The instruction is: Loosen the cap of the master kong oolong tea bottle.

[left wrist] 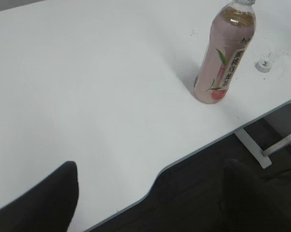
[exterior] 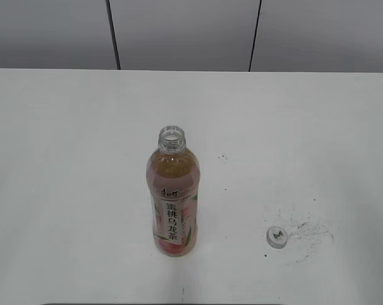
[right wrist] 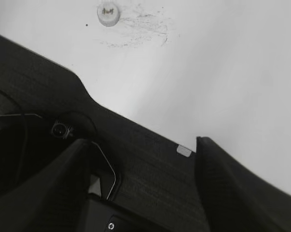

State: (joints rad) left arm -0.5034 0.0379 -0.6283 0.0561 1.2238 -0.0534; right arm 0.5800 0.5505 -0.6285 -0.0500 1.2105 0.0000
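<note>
You see the slim clear plastic bottle of pale amber tea with its pink peach label [exterior: 173, 197] standing upright and uncapped on the white table [exterior: 64, 190]. Its small round light-grey ribbed cap [exterior: 277, 236] lies well apart, to its right. Your left pincer [left wrist: 150, 198] and right pincer [right wrist: 143, 183] both hang spread, holding nothing.

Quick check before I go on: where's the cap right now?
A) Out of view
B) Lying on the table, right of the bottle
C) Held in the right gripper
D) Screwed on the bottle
B: the cap lies on the table, right of the bottle, whose neck is open.
</note>
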